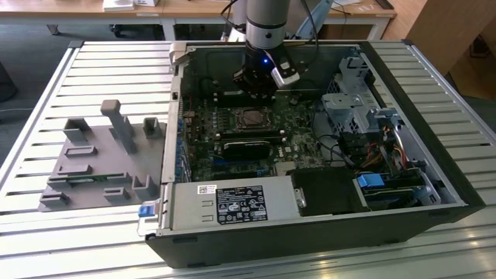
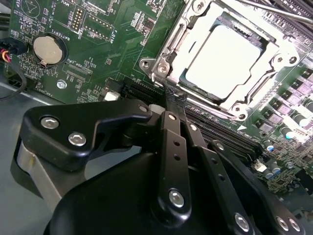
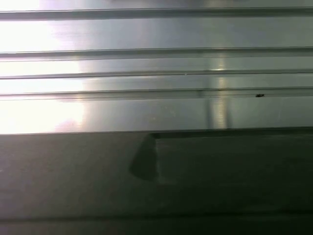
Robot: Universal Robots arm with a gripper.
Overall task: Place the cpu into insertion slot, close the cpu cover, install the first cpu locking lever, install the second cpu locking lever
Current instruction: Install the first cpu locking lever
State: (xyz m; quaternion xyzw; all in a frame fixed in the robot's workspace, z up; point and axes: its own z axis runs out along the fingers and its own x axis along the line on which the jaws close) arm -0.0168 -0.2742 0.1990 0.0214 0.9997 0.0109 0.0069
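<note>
The cpu [image 2: 222, 56], a silver-beige square, lies in the insertion slot [image 1: 252, 118] on the motherboard inside the open computer case. The cpu cover [image 2: 172, 46], a silvery frame with a window, lies flat around the chip. A thin metal lever rod [image 2: 276, 7] runs past the socket's far corner. In the exterior view my gripper [image 1: 259, 92] hangs just behind the socket, close above the board. In the second wrist view its black links converge to a narrow tip [image 2: 168, 100] beside the socket's corner. The fingers are shut and hold nothing.
The case walls [image 1: 176, 75] surround the board. A power supply [image 1: 232, 203] sits at the front and a drive cage [image 1: 352, 110] at the exterior view's right. A grey fixture [image 1: 101, 157] stands on the slatted table [image 3: 146, 73]. A coin battery [image 2: 48, 49] lies near the socket.
</note>
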